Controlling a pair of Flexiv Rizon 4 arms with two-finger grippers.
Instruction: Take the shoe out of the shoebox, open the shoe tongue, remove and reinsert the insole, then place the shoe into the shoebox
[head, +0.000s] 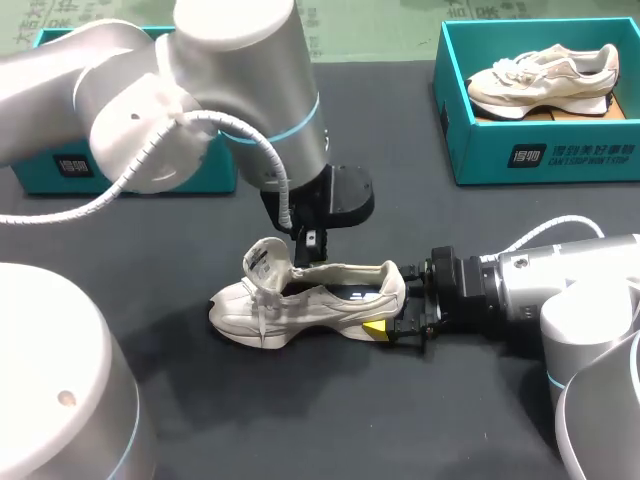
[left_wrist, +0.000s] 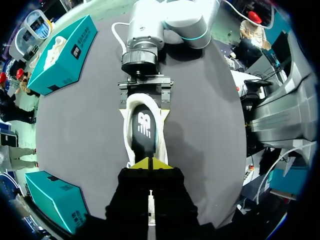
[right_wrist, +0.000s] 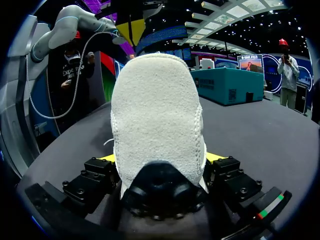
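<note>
The jaws of the right gripper are being clamped on the heel of the shoe, which is being steadied upright on the table, well apart from the shoebox. The left gripper is being held pressed together above the dark insole, beside the raised tongue; whether anything is being pinched cannot be told.

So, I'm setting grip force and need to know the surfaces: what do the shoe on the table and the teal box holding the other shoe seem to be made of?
The shoe: cream fabric, probably mesh with suede-like panels, matte. Its heel looks fuzzy up close, its sole like foam or rubber. The box: likely cardboard with a smooth matte teal print, judging by its thin, straight walls.
</note>
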